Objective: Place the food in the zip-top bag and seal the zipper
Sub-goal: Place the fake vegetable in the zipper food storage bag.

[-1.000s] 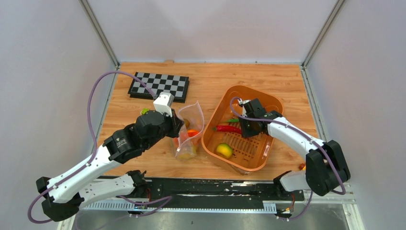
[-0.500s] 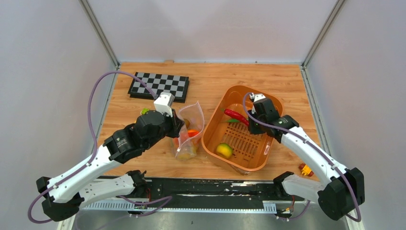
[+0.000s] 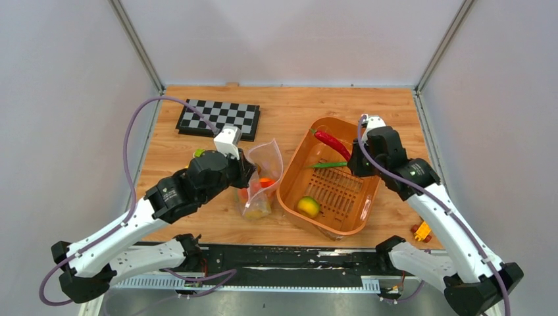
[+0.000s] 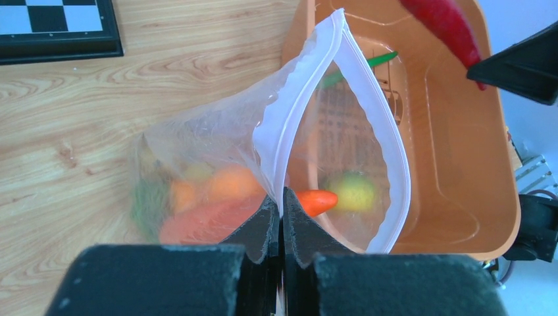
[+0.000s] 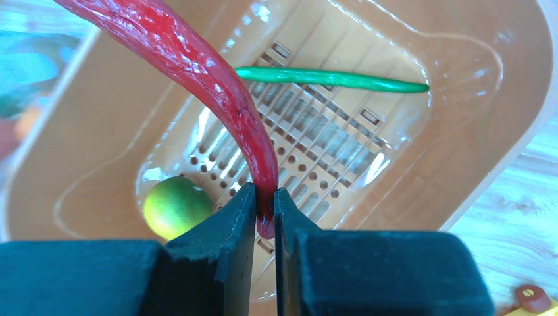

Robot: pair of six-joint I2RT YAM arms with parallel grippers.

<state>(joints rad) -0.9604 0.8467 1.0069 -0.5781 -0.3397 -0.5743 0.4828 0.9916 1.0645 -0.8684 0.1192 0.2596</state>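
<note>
Left claw [image 4: 281, 201]: pressing together on the bag [image 4: 210, 131] rim, pinching the zipper [image 4: 266, 148] edge, holding the mouth gaping.
Right claw [image 5: 264, 207]: pinching the chilli [image 5: 210, 85] by its thin tip, holding it over the far end of the basket [image 3: 337, 228], clear of the floor.
Bag: sitting on the tabletop [image 3: 289, 112] just beside the basket's left wall, unsealed.
Inside bag: carrot [image 4: 317, 201], orange ball [image 4: 230, 184] and other blurry pieces lying at the bottom.
Inside basket: green pod [image 5: 329, 79] and yellow-green fruit [image 5: 174, 207] lying apart.
Chessboard [image 3: 219, 118]: lying far left, apart from the bag.
</note>
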